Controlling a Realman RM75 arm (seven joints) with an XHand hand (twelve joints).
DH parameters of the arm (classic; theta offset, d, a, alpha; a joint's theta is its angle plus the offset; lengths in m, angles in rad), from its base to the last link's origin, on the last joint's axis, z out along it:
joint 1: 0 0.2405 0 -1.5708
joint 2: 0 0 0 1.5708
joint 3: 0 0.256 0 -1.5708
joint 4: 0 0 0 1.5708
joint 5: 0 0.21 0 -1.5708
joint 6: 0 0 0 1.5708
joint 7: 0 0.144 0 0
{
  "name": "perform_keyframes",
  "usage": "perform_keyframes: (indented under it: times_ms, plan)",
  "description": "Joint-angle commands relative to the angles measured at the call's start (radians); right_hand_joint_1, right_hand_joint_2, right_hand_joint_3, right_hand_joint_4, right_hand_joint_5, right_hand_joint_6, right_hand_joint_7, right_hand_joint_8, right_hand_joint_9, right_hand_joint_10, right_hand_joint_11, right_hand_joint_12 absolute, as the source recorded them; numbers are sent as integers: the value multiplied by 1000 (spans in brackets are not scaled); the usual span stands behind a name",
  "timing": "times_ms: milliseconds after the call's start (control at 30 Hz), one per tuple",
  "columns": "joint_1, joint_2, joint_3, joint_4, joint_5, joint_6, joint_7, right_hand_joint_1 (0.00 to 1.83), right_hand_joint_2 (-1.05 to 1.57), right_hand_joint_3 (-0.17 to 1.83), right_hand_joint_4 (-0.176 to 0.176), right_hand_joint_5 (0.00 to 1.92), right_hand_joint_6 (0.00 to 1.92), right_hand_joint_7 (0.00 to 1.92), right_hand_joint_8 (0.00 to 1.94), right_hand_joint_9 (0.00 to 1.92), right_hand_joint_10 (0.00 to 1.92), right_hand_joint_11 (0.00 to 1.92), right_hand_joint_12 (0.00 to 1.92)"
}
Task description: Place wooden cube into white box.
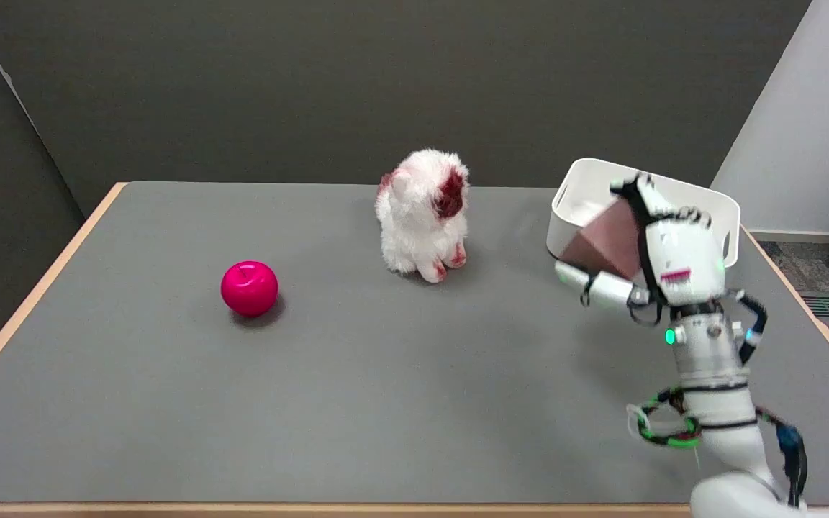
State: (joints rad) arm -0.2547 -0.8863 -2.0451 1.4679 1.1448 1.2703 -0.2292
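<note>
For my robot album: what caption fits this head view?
Right hand holds wooden cube by the white box.

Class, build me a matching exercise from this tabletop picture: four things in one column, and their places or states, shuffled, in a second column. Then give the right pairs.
Things:
1. wooden cube
2. white box
3. pink apple
4. plush toy

Places or states:
A. stands on the table's far right side
B. sits near the table's middle
C. held in the right hand
D. lies on the table's left part

Pairs: 1-C, 2-A, 3-D, 4-B
</note>
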Motion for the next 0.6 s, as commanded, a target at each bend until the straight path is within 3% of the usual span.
perform_keyframes:
  times_ms: [33, 167, 333, 467, 600]
  plan:
    - [228, 70, 301, 19, -104, -321, -3, 1333, 1216, 134, -176, 444, 1563, 742, 1436, 740, 1601, 926, 1921]
    - [372, 72, 284, -202, 9, -447, 1, 1330, 1238, 98, -176, 429, 1579, 738, 1446, 733, 1601, 946, 1921]
    - [633, 81, 100, -572, 145, -597, 10, 1328, 1243, 94, -176, 430, 1602, 731, 1452, 721, 1601, 898, 1921]
    - [733, 62, -14, -728, 183, -639, 55, 1323, 1265, 67, -176, 427, 1629, 708, 1462, 703, 1620, 821, 1921]
    - [764, 44, -33, -797, 175, -657, 110, 1319, 1273, 64, -174, 420, 1656, 693, 1484, 694, 1632, 794, 1921]
